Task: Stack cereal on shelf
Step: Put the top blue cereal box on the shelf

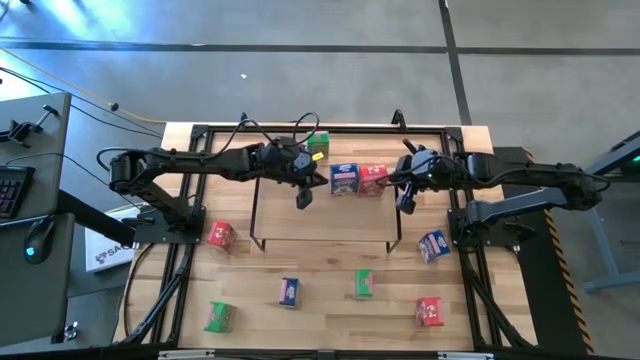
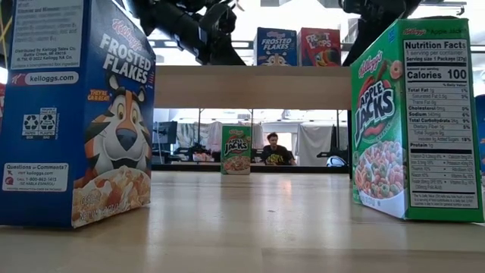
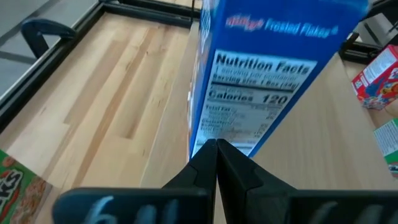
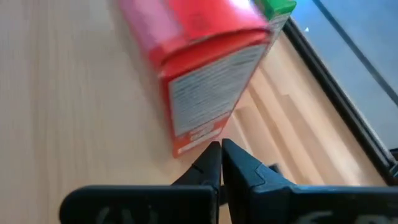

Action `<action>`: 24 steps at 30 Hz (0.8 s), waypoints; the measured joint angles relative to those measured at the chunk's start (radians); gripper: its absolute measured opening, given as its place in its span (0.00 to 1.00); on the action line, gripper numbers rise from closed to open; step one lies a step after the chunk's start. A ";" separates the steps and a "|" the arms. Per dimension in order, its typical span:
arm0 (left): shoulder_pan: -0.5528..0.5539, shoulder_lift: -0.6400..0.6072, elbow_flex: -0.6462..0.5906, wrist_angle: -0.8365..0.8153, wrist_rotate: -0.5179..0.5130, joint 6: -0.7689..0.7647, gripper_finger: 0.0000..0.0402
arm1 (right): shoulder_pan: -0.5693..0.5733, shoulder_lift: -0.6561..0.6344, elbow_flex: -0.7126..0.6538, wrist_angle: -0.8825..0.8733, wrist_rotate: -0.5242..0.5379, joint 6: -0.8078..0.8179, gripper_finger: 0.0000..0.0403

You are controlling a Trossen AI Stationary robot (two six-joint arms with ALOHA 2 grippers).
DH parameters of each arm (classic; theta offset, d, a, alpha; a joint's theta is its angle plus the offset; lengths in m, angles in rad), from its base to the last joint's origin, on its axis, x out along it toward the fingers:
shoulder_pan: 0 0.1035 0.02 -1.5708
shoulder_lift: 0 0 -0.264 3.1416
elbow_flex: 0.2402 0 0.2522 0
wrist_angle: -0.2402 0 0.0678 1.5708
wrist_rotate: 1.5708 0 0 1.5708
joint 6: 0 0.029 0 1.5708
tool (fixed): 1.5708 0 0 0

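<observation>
Both arms reach over the shelf (image 1: 268, 225). The left gripper (image 3: 216, 149), fingers pressed together and empty, has a blue cereal box (image 3: 264, 68) standing directly ahead of it. The right gripper (image 4: 221, 152), also closed and empty, points at a red cereal box (image 4: 199, 68) just beyond its tips, on the shelf's wood

Light wood table (image 1: 330, 320) with seven cereal boxes, shelf (image 1: 320, 215) carrying blue box (image 1: 344, 179), red box (image 1: 373, 179)
</observation>
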 joint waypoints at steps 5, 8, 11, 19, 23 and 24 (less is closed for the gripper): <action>0.000 0.000 0.000 -0.001 0.000 0.010 0.01 | 0.020 0.019 0.000 0.022 -0.038 0.010 0.00; 0.002 0.000 0.000 0.011 0.001 0.020 0.01 | 0.022 0.033 0.000 0.042 -0.039 0.005 0.00; 0.011 0.000 0.000 0.013 0.003 0.030 0.01 | 0.022 0.046 0.000 0.050 -0.039 0.005 0.00; 0.051 -0.001 0.000 0.013 0.002 0.057 0.01 | 0.022 0.051 0.000 0.058 -0.043 0.023 0.00; 0.064 -0.002 0.000 0.013 0.002 0.073 0.01 | 0.022 0.051 0.000 0.060 -0.051 0.028 0.00; 0.068 -0.002 0.000 0.013 0.003 0.079 0.01 | 0.022 0.051 0.000 0.063 -0.052 0.028 0.00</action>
